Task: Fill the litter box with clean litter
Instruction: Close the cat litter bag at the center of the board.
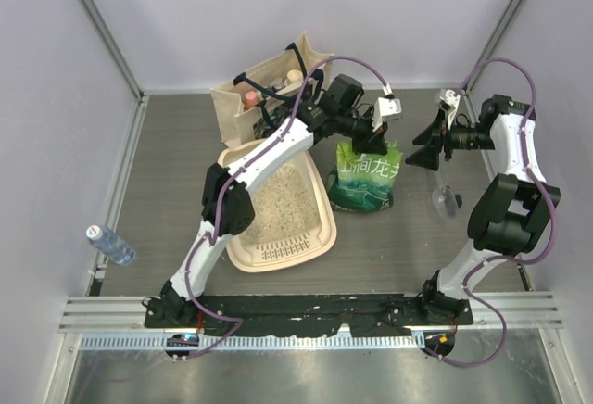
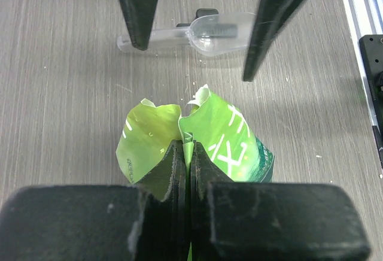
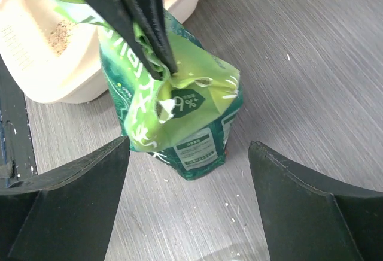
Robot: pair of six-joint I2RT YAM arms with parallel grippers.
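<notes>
The cream litter box (image 1: 320, 237) lies left of centre, holding a layer of pale clean litter (image 1: 283, 202). Its corner (image 3: 36, 63) and some litter (image 3: 60, 36) show in the right wrist view. A green bag with white characters (image 1: 366, 182) stands upright just right of the box. My left gripper (image 1: 374, 135) is shut on the bag's crumpled top (image 2: 221, 135), pinching it between both jaws (image 2: 190, 147). My right gripper (image 1: 422, 145) stands wide open beside the bag, to its right, with nothing between its fingers (image 3: 188, 144). Its fingertips (image 2: 139, 39) show in the left wrist view.
A beige tote bag (image 1: 264, 94) with bottles in it stands behind the box. A clear plastic scoop (image 1: 446, 198) (image 2: 203, 32) lies on the table right of the green bag. A water bottle (image 1: 111, 245) lies at the left edge. Stray granules dot the wood near the bag.
</notes>
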